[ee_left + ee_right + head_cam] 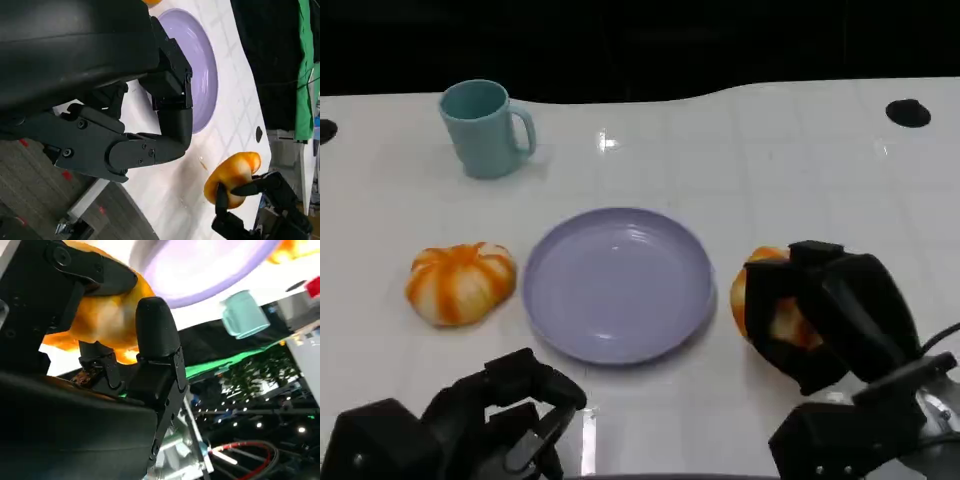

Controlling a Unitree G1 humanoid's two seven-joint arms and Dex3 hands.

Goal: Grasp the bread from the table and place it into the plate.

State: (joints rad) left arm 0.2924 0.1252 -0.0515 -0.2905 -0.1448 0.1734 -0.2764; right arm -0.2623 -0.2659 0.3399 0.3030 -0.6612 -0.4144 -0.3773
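Your right hand (825, 320) sits at the lower right of the head view with its fingers (785, 345) wrapped around the bread (760, 300), a round orange-and-white loaf just to the right of the plate (618, 283). The right wrist view confirms it: black fingers (155, 335) curl over the orange crust (107, 315) from both sides, so read this hand as gripping the loaf. In the left wrist view the bread (232, 175) appears a little above the bench (165, 195), though you cannot be sure it is fully lifted. The relation that counts is simple: the lavender plate lies directly left of the held loaf in the head view, near it, with a narrow strip of white bench between rim and crust, so the carry should be a short leftward move toward the plate's centre. The loaf is roughly round, so its orientation matters little. Your left hand (505, 420) rests at the lower left, fingers loosely curled and holding nothing, farther from this loaf. A second loaf (460, 282) lies left of the plate, and a teal mug (485, 128) stands at the upper left.
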